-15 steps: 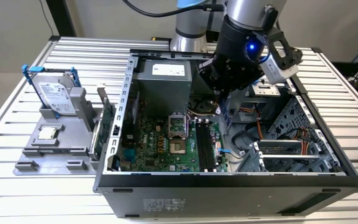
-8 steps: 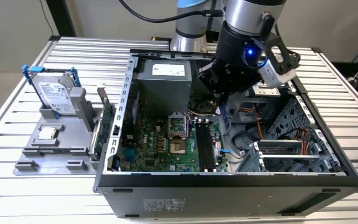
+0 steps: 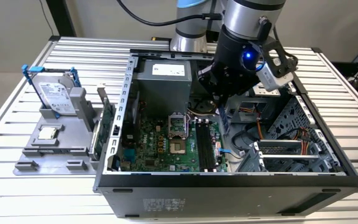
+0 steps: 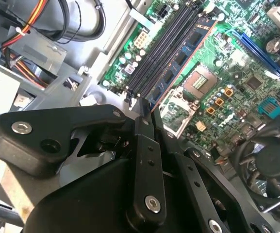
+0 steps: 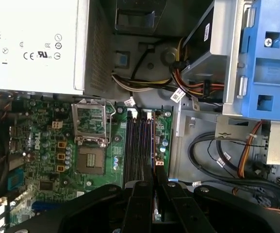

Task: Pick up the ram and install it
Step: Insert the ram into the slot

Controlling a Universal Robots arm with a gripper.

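My gripper hangs inside the open computer case, shut on the ram. The ram is a long narrow stick with dark chips on its face and a coppery edge. In the second wrist view it runs out from between the black fingers, parallel to the motherboard's black slots and just beside them. In the first wrist view the ram is edge-on, a thin line over the slot nearest the case's cable bay. In the exterior view the ram hangs to the right of the slots. I cannot tell whether it touches a slot.
The motherboard holds an open CPU socket beside the slots, with the power supply behind and a drive cage with cables at the exterior view's right. A grey fixture at the exterior view's left carries a hard drive, a small chip and a green card.
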